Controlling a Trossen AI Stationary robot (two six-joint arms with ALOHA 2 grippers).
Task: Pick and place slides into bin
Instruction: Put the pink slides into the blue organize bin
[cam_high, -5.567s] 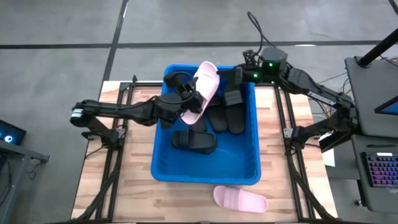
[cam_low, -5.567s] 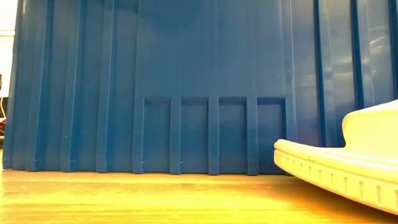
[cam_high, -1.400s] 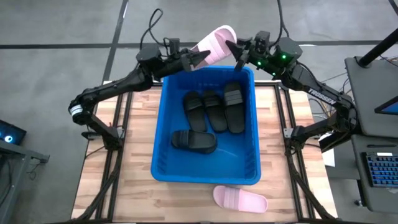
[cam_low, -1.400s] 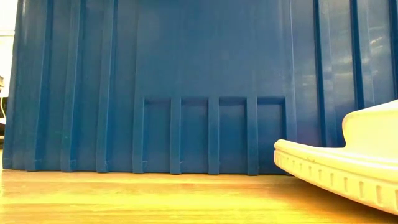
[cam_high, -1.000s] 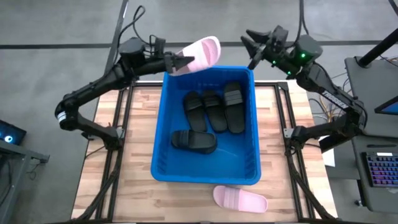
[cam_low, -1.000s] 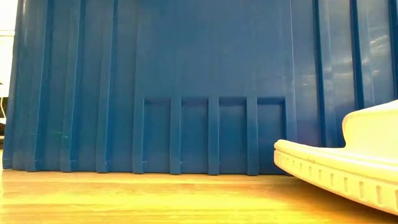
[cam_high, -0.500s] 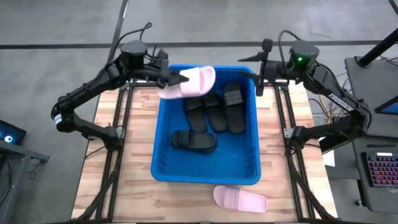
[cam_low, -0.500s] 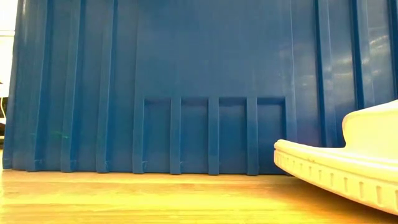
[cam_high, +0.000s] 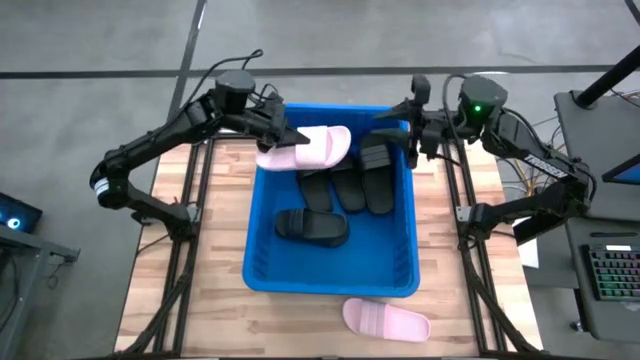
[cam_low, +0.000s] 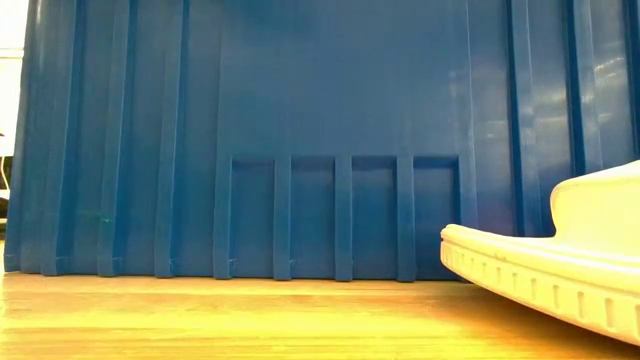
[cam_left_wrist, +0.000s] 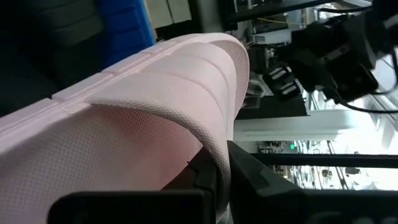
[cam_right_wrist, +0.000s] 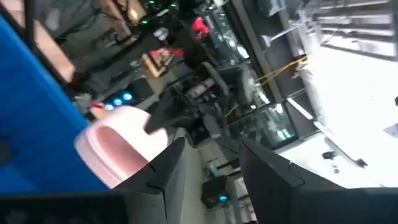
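Observation:
A pale pink slide (cam_high: 312, 147) hangs over the far left part of the blue bin (cam_high: 388, 252), with my left gripper (cam_high: 284, 138) shut on it; in the left wrist view its ribbed strap (cam_left_wrist: 186, 93) fills the picture. My right gripper (cam_high: 393, 128) stands open over the bin's far right corner, level, with nothing between its fingers (cam_right_wrist: 163, 180). Three black slides (cam_high: 347, 178) lie side by side on the bin's floor, and another black slide (cam_high: 311, 226) lies nearer. A second pink slide (cam_high: 386, 321) rests sole-down on the table in front of the bin. My left gripper pinches the pink slide's strap at its edge (cam_left_wrist: 219, 155), one finger under the strap and one outside it. The fingers come nearly level from the table's far left. The slide juts out past the fingers toward the right, clear of the bin and its contents.
The bin's near wall (cam_low: 300, 140) fills the low view, with the second pink slide (cam_low: 560, 270) beside it on the wooden table (cam_high: 215, 260). Black frame rails (cam_high: 190, 250) run along both sides of the table. The floor lies beyond the far edge.
My left gripper has rolled, so the pink slide now lies flatter over the bin. My right gripper has rolled and swung toward the right, over the bin's far right corner.

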